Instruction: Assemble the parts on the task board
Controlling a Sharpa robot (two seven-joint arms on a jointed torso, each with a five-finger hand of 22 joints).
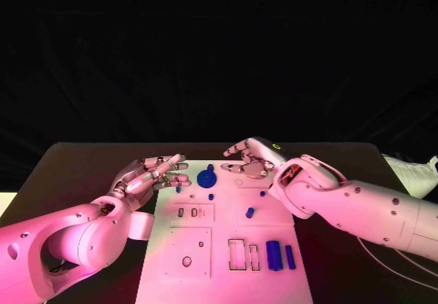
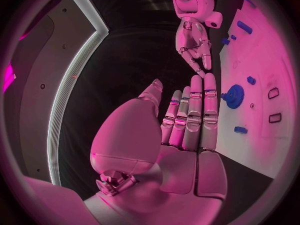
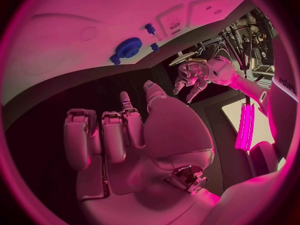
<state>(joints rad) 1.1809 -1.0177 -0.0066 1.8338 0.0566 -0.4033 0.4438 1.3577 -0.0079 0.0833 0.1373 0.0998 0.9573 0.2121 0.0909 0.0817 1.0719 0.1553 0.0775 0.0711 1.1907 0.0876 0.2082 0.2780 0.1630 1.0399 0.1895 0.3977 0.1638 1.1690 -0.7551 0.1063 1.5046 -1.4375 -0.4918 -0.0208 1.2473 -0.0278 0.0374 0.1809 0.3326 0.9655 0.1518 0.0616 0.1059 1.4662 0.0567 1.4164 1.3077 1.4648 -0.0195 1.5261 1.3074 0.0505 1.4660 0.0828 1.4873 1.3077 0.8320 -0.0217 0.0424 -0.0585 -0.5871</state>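
Gear [image 1: 207,178] between both hands' fingers [image 1: 169,170], untouched

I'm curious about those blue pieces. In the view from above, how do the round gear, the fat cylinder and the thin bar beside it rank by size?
1. Round gear
2. Fat cylinder
3. Thin bar

The gear and cylinder look close; the gear lies farther off, so that order is unsure.

task board [image 1: 173,266] mid-table, gear [image 1: 207,178] at its far end, bars [image 1: 274,255] near right

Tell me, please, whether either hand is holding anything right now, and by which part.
Nothing is held. The left hand and the right hand both hover over the far end of the task board with fingers apart, near the blue gear.
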